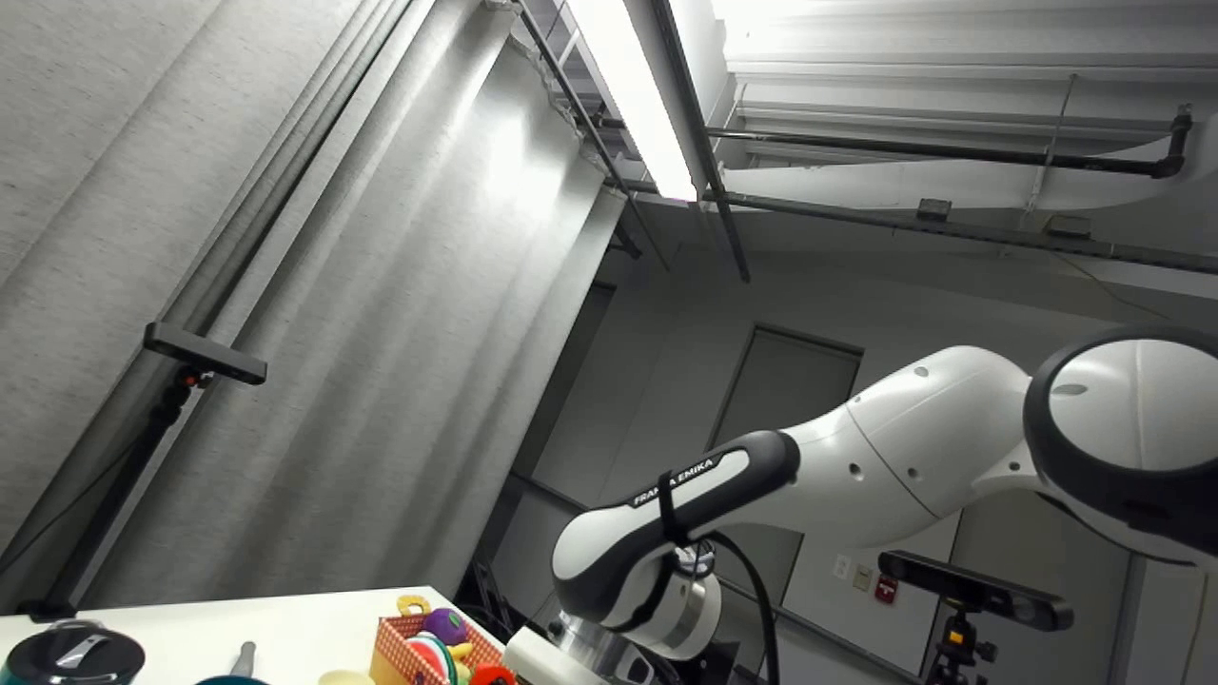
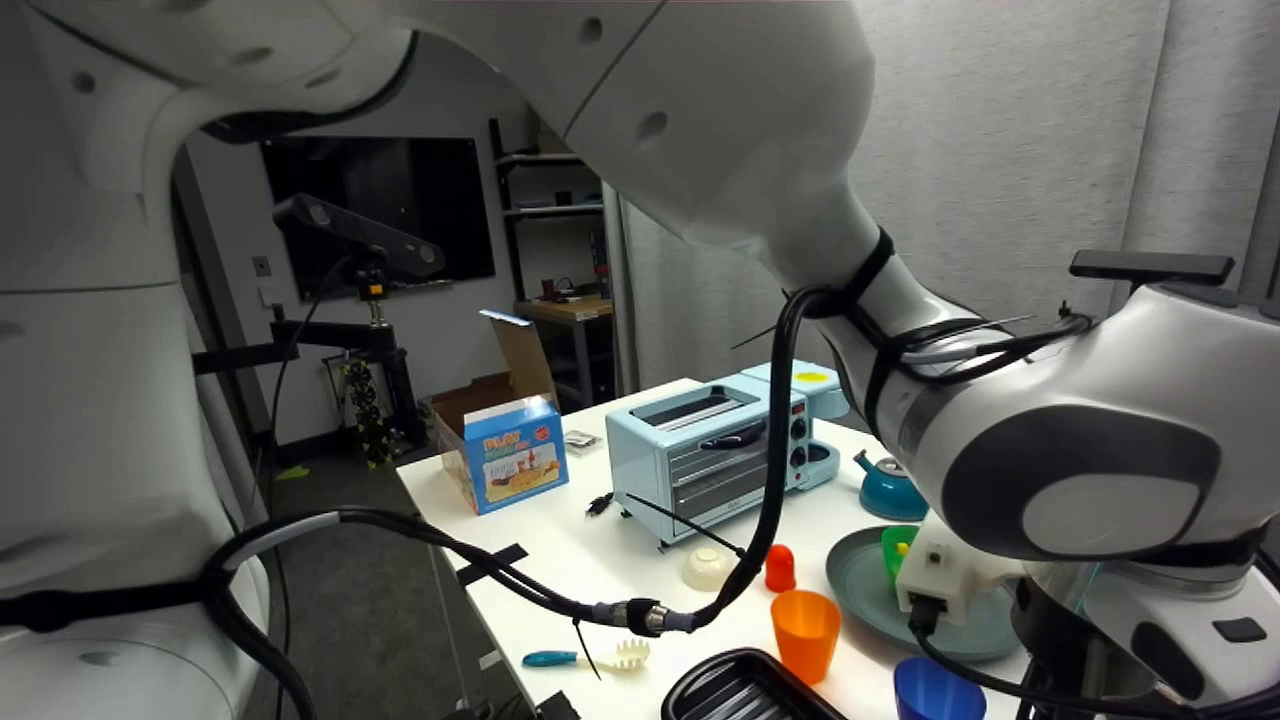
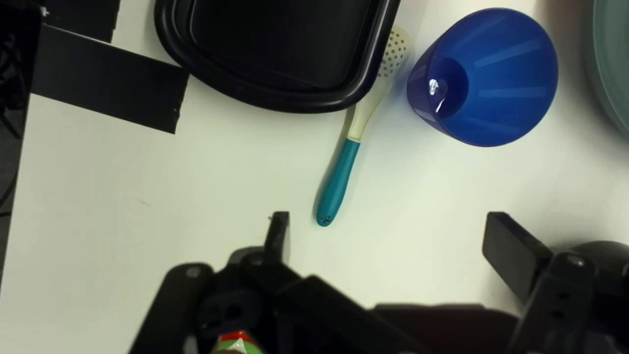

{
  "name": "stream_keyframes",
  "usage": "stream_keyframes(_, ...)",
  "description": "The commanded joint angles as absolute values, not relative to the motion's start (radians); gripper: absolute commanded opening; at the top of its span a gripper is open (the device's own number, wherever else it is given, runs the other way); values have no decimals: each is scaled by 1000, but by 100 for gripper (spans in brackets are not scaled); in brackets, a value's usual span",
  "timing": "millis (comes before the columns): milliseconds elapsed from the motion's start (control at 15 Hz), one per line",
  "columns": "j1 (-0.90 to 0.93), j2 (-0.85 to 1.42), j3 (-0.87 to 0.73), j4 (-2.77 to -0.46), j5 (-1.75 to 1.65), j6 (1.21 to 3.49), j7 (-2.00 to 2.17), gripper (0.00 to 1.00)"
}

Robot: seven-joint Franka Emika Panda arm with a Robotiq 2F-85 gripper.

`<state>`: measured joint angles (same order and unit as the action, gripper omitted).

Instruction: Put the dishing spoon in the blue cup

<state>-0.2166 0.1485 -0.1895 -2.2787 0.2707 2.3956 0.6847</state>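
Slanting up-right from the wrist view's centre, the teal-handled perforated spoon [image 3: 342, 172] lies toward the frame's top from the widely parted Robotiq gripper [image 3: 387, 231], its handle end nearer the frame-left fingertip [image 3: 278, 233].

There is one perforated spoon [image 3: 350, 151], one blue cup [image 3: 486, 81], one tray [image 3: 280, 46].
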Motion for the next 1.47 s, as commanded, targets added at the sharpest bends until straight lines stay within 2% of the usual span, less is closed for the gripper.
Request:
stream_keyframes(0, -189, 213, -200, -2249, 250, 2433, 717, 100)
stream_keyframes(1400, -184, 398, -183, -2199, 373, 2556, 669, 100)
